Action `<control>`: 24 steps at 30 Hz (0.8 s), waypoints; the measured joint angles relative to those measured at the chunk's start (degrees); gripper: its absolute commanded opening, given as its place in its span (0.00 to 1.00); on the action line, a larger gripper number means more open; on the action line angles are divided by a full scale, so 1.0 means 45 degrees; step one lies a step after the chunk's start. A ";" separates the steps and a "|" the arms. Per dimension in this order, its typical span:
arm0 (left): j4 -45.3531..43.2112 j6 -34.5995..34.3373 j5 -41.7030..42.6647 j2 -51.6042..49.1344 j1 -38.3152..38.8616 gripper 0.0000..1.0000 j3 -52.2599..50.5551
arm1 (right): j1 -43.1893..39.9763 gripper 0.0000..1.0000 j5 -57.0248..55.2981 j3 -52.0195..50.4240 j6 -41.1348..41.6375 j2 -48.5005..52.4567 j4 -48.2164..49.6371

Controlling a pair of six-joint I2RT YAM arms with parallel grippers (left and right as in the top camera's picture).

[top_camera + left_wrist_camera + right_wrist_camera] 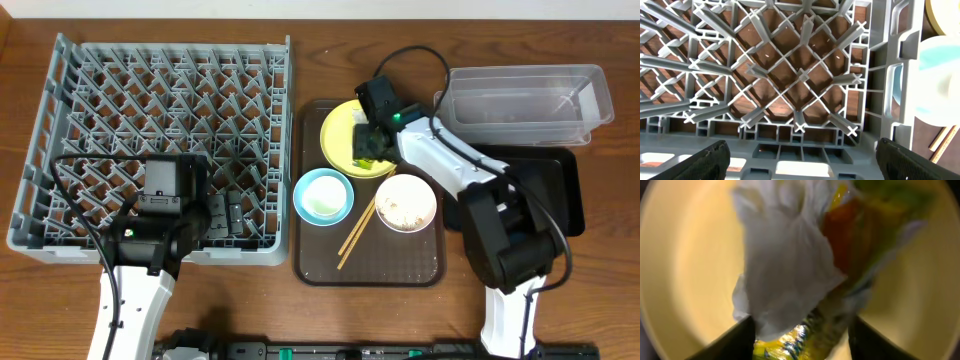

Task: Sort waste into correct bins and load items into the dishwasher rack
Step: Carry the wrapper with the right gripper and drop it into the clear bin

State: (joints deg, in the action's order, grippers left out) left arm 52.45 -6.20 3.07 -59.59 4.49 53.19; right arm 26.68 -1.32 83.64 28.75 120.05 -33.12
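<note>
Wooden table [600,300]. Left: dishwasher rack [60,150], left gripper [800,160] spread wide above its near edge. Right: yellow plate [335,130] on brown tray [400,265]. The right gripper [800,340] straddles the wrapper [790,342] and white scrap [785,270] lying on the plate; whether it grips them cannot be told.

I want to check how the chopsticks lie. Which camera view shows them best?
The overhead view: both chopsticks show at full length, lying slanted on the brown tray. The left wrist view catches only a short piece at its edge; the right wrist view shows none.
</note>
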 measured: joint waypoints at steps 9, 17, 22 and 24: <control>0.0000 0.0000 0.0000 0.0005 0.0000 0.95 0.0000 | -0.0010 0.10 -0.0151 0.0000 0.0461 0.0078 0.0005; 0.0005 0.0000 0.0005 0.0005 0.0000 0.95 0.0000 | -0.0767 0.01 -0.0408 0.0000 -0.0253 -0.2006 -0.0044; 0.0000 0.0000 0.0000 0.0005 0.0000 0.95 0.0000 | -0.2511 0.01 -0.0903 0.0102 -0.0427 -0.4342 0.0146; 0.0000 0.0000 0.0000 0.0005 0.0000 0.95 0.0000 | -0.3230 0.01 -0.1044 0.0194 -0.0452 -0.4770 0.0223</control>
State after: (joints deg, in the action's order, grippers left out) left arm 52.45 -6.20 3.07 -59.57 4.49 53.19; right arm 12.14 -6.02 84.51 26.72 98.59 -32.12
